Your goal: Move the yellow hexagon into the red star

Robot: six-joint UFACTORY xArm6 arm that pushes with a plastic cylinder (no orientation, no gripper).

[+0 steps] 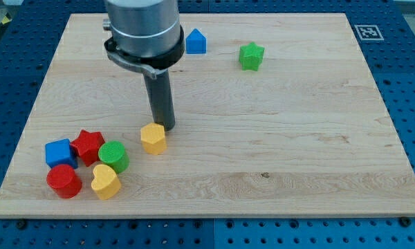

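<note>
One yellow hexagon [153, 138], a small glossy faceted block, sits left of centre on the worktop [297, 138], with my tip [167, 127] touching its upper-right side. No fingers exist on this rod, so nothing is held. The push looks under way: the red star [88, 146] waits nearer the left edge, just beyond the green cylinder [114, 155]. Next, a leftward shove seems needed, angled slightly above that cylinder to avoid jamming against it.
</note>
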